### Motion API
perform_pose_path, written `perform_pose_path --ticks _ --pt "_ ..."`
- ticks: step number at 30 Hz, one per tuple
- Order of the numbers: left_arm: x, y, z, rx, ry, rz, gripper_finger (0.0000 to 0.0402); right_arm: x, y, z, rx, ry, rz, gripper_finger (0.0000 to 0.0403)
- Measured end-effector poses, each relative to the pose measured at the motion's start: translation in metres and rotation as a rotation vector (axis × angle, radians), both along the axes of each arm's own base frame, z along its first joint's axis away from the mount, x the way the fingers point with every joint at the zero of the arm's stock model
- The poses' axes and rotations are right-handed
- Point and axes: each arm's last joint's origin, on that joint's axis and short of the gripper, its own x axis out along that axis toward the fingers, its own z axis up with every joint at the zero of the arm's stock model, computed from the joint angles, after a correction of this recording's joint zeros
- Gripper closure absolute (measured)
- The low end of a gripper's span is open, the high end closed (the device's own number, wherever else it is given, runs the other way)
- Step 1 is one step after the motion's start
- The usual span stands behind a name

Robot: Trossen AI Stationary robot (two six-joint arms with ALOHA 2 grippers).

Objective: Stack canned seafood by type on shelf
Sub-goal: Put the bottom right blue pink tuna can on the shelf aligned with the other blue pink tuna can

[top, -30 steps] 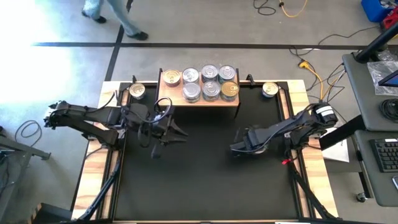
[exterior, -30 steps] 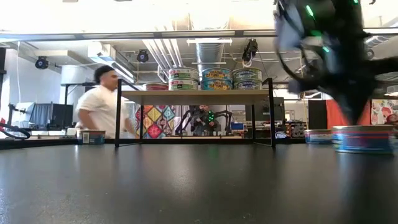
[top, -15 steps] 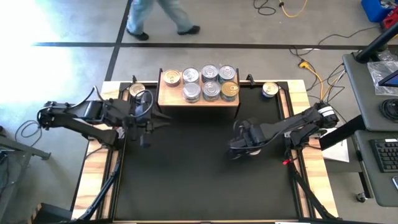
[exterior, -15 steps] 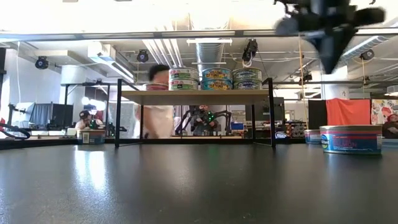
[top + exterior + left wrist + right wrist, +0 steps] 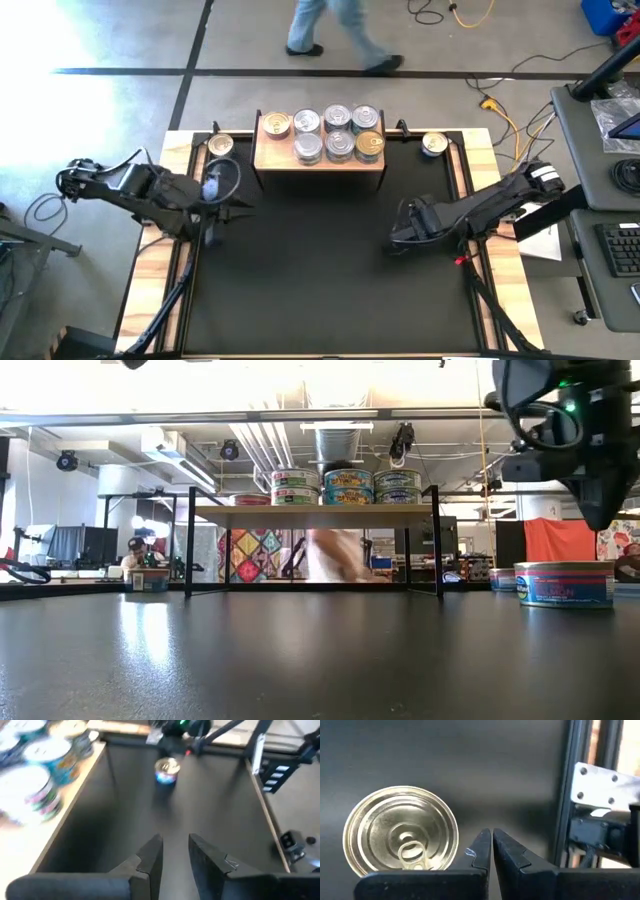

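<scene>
Both arms have pulled back toward the frame's sides. Left tool (image 5: 222,208), slightly open, holds nothing; right tool (image 5: 398,232) is closed, empty. Seven cans sit on the shelf (image 5: 318,160); three cans (image 5: 220,146) (image 5: 433,144) wait on the tabletop (image 5: 320,280).

Left tool (image 5: 175,852) slightly parted, empty; right tool (image 5: 491,851) closed, empty.

Bright overhead room light, ceiling blown out to white in the low view, pale sheen on the black table (image 5: 300,660), strong glare on the floor (image 5: 60,40) at the high view's corner, walking person (image 5: 335,555) motion-smeared, left wrist view soft and blurred
</scene>
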Motion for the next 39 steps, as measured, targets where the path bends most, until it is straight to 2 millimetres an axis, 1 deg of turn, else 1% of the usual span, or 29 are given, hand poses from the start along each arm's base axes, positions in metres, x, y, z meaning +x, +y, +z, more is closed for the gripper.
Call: perform_pose_path --ticks 3,5,8,10,13,15,16,18,20,22,25,27,31,34,37,39 --pt "-0.012 0.003 -0.003 0.002 0.027 0.061 0.0324 -0.012 -0.003 -0.003 -0.012 -0.006 0.009 0.039" --pt "-0.016 0.005 -0.009 0.006 0.037 0.099 0.0324 -0.023 -0.006 -0.01 -0.006 0.016 0.003 0.039" --pt "-0.015 0.004 -0.017 -0.016 0.049 0.103 0.0324 -0.034 -0.008 -0.028 0.048 -0.007 -0.049 0.039" --pt "-0.013 0.002 -0.022 -0.067 0.066 0.064 0.0324 -0.036 -0.008 -0.039 0.072 -0.081 -0.092 0.039" --pt "-0.006 -0.003 -0.03 -0.12 0.093 -0.004 0.0324 -0.021 -0.005 -0.051 0.094 -0.304 -0.133 0.039" --pt "-0.001 -0.004 -0.035 -0.122 0.105 -0.009 0.0324 -0.002 -0.002 -0.054 0.089 -0.505 -0.107 0.039" --pt "0.001 -0.005 -0.037 -0.114 0.116 -0.009 0.0324 0.01 0.0 -0.054 0.094 -0.612 -0.065 0.039" --pt "0.006 -0.006 -0.039 -0.084 0.128 0.0 0.0324 0.03 0.004 -0.05 0.105 -0.767 0.072 0.039" --pt "0.01 -0.006 -0.042 -0.055 0.139 0.026 0.0324 0.044 0.009 -0.043 0.104 -0.844 0.189 0.039" --pt "0.014 -0.006 -0.044 -0.041 0.148 0.04 0.0324 0.049 0.01 -0.039 0.094 -0.811 0.222 0.039" --pt "0.019 -0.008 -0.048 -0.027 0.174 0.04 0.0324 0.047 0.007 -0.038 0.058 -0.693 0.215 0.039" --pt "0.022 -0.009 -0.053 -0.021 0.208 0.033 0.0324 0.045 0.005 -0.04 0.024 -0.644 0.186 0.039" --pt "0.024 -0.01 -0.069 -0.02 0.285 0.03 0.0319 0.051 0.003 -0.043 -0.083 -0.67 0.182 0.039" --pt "0.02 -0.012 -0.083 -0.05 0.326 0.007 0.0304 0.06 0.002 -0.05 -0.166 -0.694 0.209 0.039" --pt "0.016 -0.014 -0.101 -0.062 0.373 0.007 0.0284 0.074 0.004 -0.061 -0.187 -0.754 0.214 0.039" --pt "0.013 -0.015 -0.115 -0.064 0.411 0.012 0.0268 0.087 0.007 -0.068 -0.177 -0.796 0.256 0.039"
